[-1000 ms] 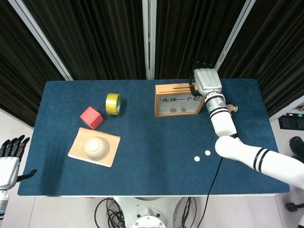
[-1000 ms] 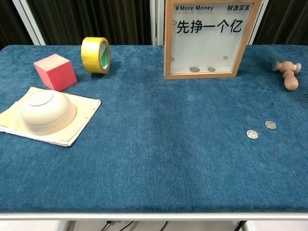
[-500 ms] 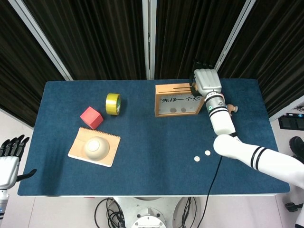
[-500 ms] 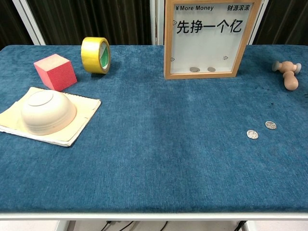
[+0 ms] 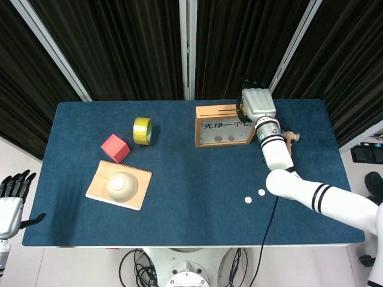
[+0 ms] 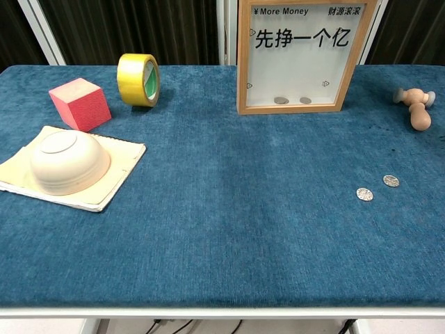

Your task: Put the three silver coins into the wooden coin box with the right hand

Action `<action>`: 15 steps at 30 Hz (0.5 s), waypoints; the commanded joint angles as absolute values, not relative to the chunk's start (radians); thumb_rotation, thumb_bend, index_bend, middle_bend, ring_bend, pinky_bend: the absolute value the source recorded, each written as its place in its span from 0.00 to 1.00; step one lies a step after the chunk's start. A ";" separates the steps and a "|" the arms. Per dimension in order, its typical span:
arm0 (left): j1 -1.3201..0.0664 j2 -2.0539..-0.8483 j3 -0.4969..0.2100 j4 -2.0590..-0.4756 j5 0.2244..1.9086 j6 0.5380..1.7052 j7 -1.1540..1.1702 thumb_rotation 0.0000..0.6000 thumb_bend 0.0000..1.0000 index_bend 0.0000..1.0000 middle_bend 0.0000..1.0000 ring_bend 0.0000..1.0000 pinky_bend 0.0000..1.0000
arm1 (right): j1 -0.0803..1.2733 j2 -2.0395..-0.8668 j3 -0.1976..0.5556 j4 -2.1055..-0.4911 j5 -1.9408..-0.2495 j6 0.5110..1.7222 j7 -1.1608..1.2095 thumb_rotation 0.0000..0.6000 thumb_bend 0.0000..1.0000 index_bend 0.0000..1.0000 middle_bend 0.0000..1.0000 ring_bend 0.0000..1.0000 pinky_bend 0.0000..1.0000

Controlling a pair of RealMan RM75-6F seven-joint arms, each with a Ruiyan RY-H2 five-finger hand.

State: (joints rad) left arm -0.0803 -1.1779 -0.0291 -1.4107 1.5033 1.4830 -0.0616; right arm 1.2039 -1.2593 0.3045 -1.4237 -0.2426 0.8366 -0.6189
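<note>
The wooden coin box point(image 5: 224, 127) stands upright at the back of the table, its glass front facing me point(image 6: 242, 62). Two silver coins lie inside it at the bottom point(image 6: 281, 100). Two more silver coins point(image 5: 248, 200) point(image 5: 261, 192) rest on the blue cloth at the front right point(image 6: 364, 194) point(image 6: 391, 181). My right hand point(image 5: 258, 103) hovers over the right end of the box's top, back of the hand toward the head camera, so its fingers and anything in them are hidden. My left hand point(image 5: 12, 200) hangs off the table's left side, fingers apart and holding nothing.
A yellow tape roll point(image 5: 142, 130) and a red cube point(image 5: 115, 147) sit at the back left. An upturned cream bowl point(image 5: 119, 184) lies on a tan pad at the front left. A small wooden mallet point(image 6: 415, 104) lies right of the box.
My right hand has edged slightly down over the box's top. The coins on the cloth and in the box have not moved.
</note>
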 commanded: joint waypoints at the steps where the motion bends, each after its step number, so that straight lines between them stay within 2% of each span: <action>1: -0.081 -1.178 -0.029 -1.410 1.504 1.483 -0.062 1.00 0.00 0.02 0.00 0.00 0.00 | 1.206 -1.262 0.303 -1.420 -0.244 0.841 -0.616 1.00 0.46 0.79 0.02 0.00 0.00; 15: -0.084 -1.176 -0.030 -1.411 1.502 1.478 -0.062 1.00 0.00 0.02 0.00 0.00 0.00 | 1.216 -1.261 0.289 -1.413 -0.227 0.839 -0.619 1.00 0.46 0.79 0.02 0.00 0.00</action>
